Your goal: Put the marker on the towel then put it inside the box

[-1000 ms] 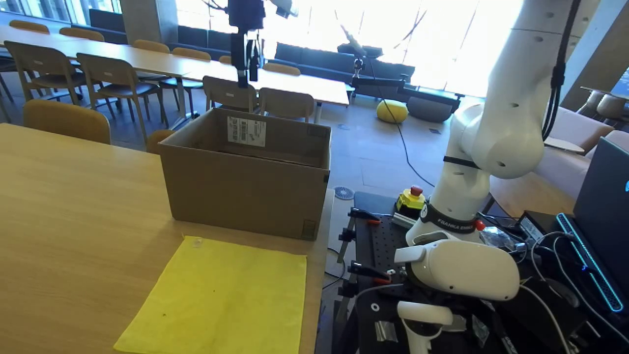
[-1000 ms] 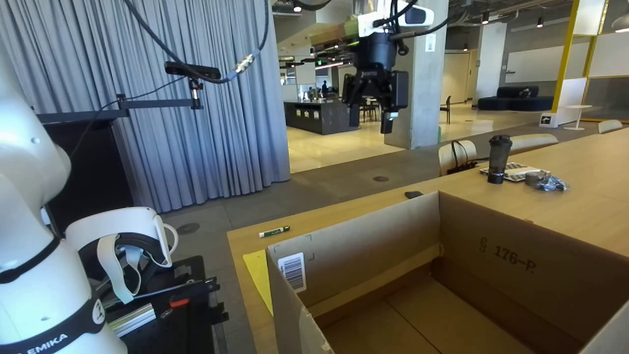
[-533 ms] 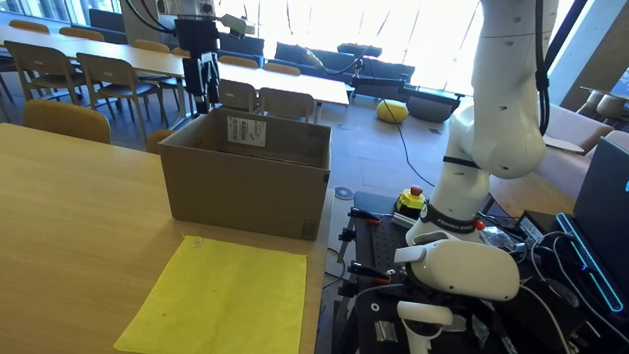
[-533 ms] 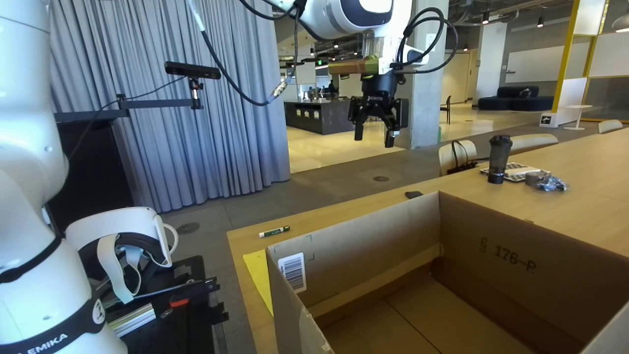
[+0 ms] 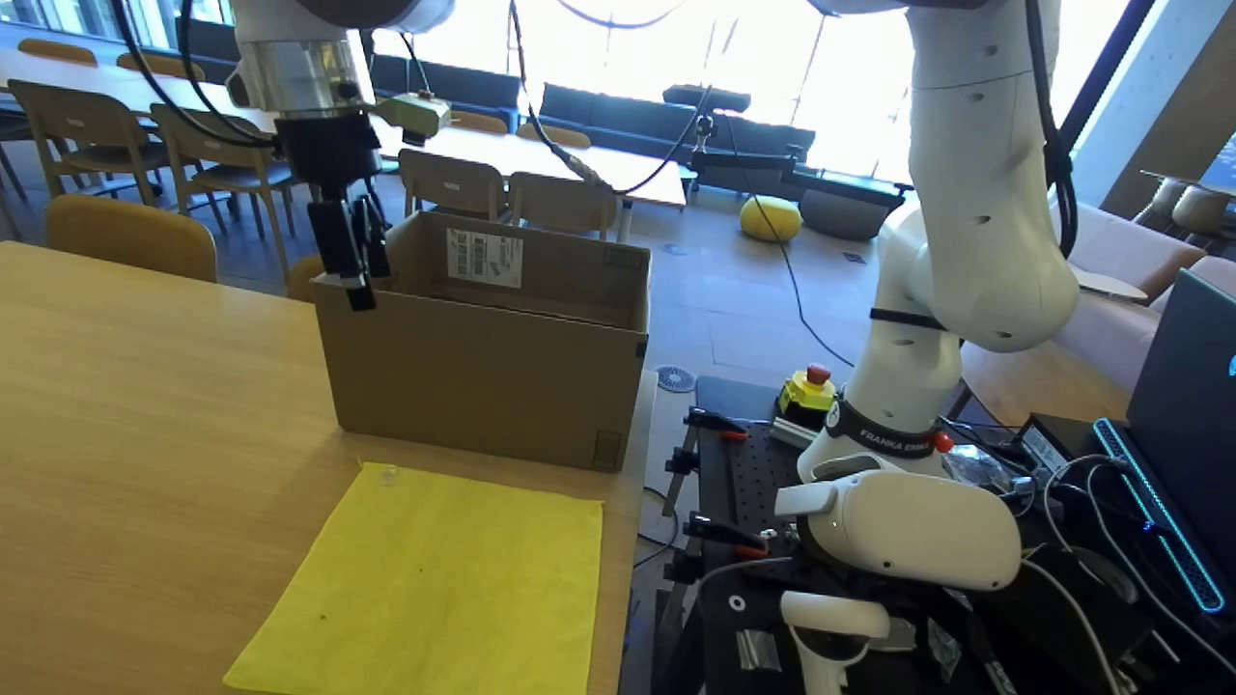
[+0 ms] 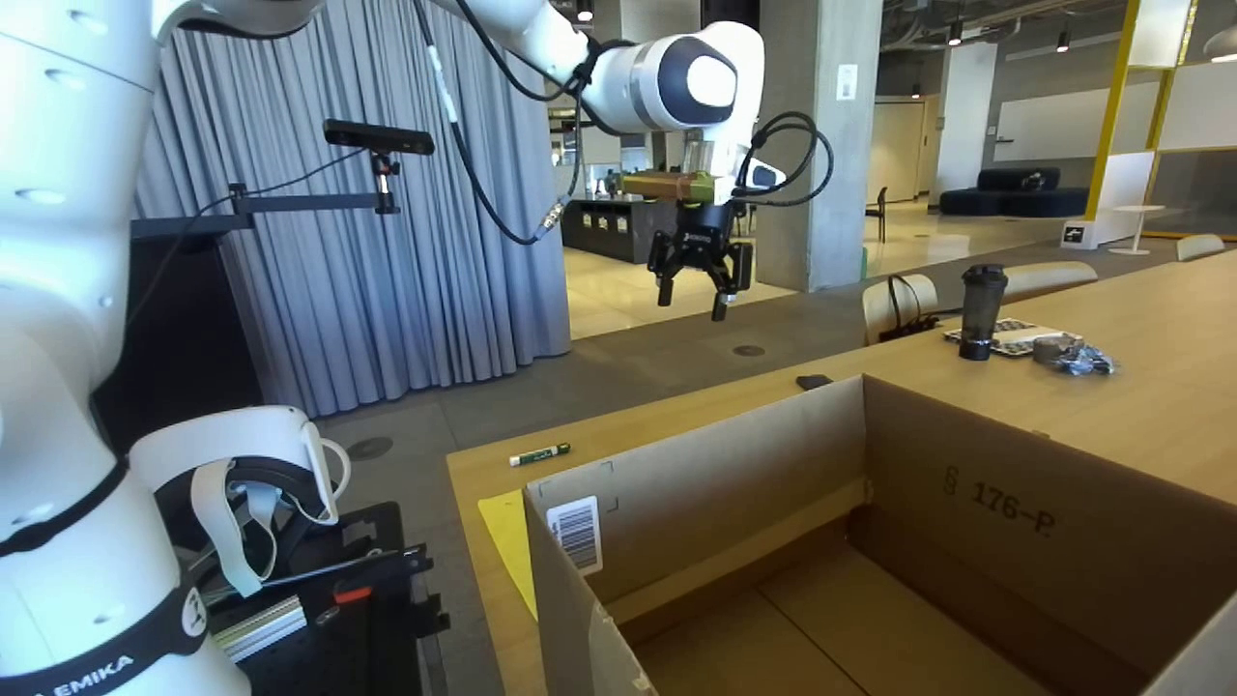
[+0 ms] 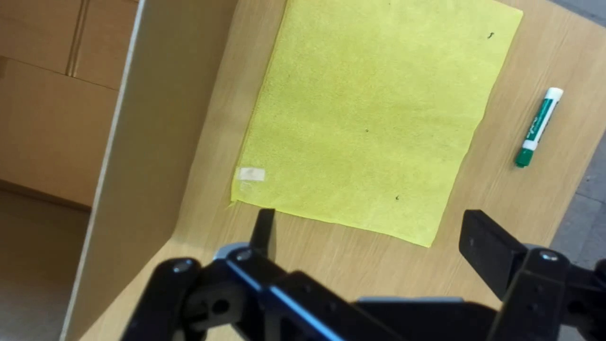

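Green and white, the marker (image 7: 539, 127) lies on the table (image 7: 516, 199), between the yellow towel (image 7: 369, 109) and a table edge. It is just beside the towel, with a gap. In an exterior view it is near the table corner by the robot arm (image 6: 68, 290). The towel is spread flat, close to the table edge on the robot arm's side. A little white tag (image 7: 251, 174) is on its corner next to the box (image 5: 483, 376).

Brown cardboard makes up the box. It stands near that same edge, just beside the towel, with its top open and a white label (image 5: 485, 259) on an inside wall.

The gripper (image 6: 692, 304) hangs in the air over the table. Its jaws are wide apart, and in the wrist view bare table shows between them.

In an exterior view a dark cup (image 6: 981, 314) with a lid and a small black thing (image 6: 814, 382) are near one table edge, well apart from each other. White goggles (image 5: 912, 536) sit beside the robot arm's base.
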